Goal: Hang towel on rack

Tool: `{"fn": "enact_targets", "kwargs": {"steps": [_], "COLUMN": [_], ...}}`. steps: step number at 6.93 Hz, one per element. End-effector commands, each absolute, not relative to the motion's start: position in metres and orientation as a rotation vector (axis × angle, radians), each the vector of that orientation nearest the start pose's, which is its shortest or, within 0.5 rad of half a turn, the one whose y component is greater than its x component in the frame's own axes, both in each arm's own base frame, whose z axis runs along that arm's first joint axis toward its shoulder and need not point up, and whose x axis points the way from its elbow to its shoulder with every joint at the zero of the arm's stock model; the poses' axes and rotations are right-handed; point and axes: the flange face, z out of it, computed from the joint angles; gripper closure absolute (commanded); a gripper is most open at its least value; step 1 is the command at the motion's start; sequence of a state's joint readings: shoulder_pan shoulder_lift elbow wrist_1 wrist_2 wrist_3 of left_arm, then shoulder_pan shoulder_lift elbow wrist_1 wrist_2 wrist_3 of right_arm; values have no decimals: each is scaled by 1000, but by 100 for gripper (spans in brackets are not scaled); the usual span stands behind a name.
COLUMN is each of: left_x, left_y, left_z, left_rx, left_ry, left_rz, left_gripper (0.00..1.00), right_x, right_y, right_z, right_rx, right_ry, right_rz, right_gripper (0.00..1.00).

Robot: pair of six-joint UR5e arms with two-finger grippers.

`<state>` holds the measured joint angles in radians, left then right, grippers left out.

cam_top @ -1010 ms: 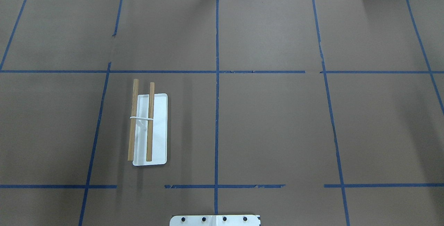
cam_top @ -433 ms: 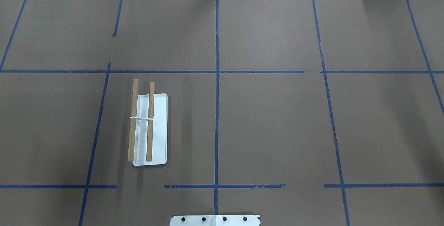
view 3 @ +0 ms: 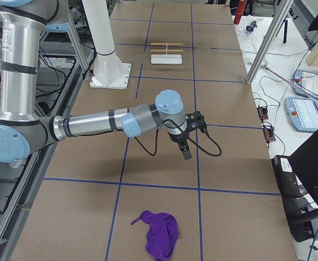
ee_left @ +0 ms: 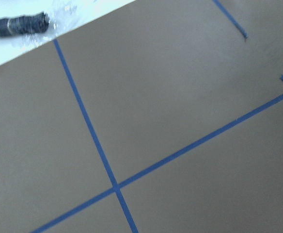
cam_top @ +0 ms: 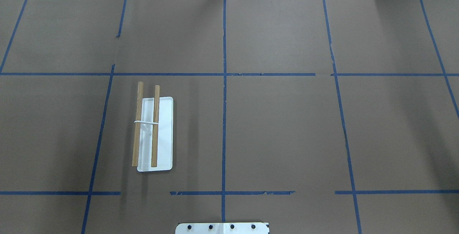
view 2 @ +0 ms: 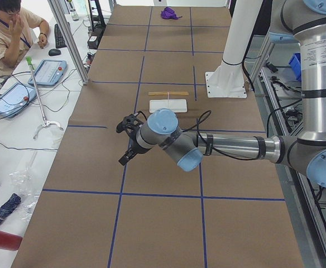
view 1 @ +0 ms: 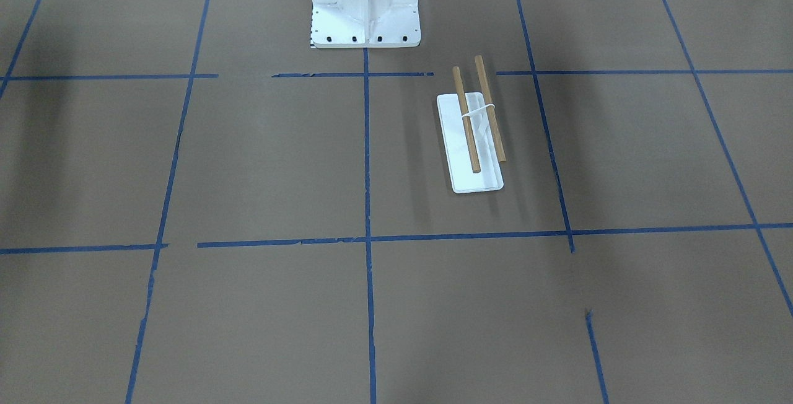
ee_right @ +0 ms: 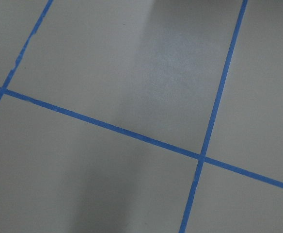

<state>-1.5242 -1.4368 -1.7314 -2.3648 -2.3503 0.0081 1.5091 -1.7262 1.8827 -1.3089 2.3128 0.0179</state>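
Observation:
The rack (cam_top: 163, 133), a white base with two brown wooden rods, stands bare left of the table's middle; it also shows in the front view (view 1: 477, 178) and both side views (view 2: 167, 105) (view 3: 166, 58). The purple towel (view 3: 161, 239) lies crumpled on the table at the robot's right end, far from the rack, and shows small in the exterior left view (view 2: 168, 12). My left gripper (view 2: 125, 142) hovers over the left end of the table. My right gripper (view 3: 190, 136) hovers short of the towel. I cannot tell whether either is open or shut.
The large white bolted pedestal (view 1: 365, 1) stands at the robot's side of the table, near the rack. Metal frame posts (view 2: 68, 39) (view 3: 268, 43) stand at the far table edge. An operator (view 2: 6, 28) sits beyond it with tablets and cables.

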Motion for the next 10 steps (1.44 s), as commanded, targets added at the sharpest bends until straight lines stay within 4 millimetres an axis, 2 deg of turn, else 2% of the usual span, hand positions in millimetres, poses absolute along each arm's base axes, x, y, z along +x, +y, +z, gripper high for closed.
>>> {"fn": "enact_targets", "kwargs": {"steps": [1, 3, 4, 5, 6, 7, 8, 10], "left_x": [-39, -38, -38, -37, -37, -37, -37, -36], "left_y": [-459, -461, -464, -468, -470, -472, -472, -471], "left_z": [548, 539, 532, 527, 524, 521, 520, 518], "left_rx": [840, 880, 894, 904, 908, 912, 915, 915], "left_ry": [781, 779, 778, 777, 776, 776, 775, 794], "left_rz": [420, 438, 442, 447, 449, 450, 452, 463], "left_gripper": [0, 0, 0, 0, 0, 0, 0, 0], "right_x": [44, 48, 49, 50, 47, 40, 35, 35], "right_y": [-420, -405, -393, -379, -371, -366, -351, -335], "right_z": [617, 715, 756, 782, 803, 808, 816, 826], "right_rx": [335, 354, 343, 325, 293, 281, 252, 222], "right_ry": [-672, -636, -614, -592, -565, -569, -576, -581], "right_rz": [-245, -269, -282, -339, -383, -413, -415, -412], "right_gripper": [0, 4, 14, 19, 26, 26, 26, 26]}}
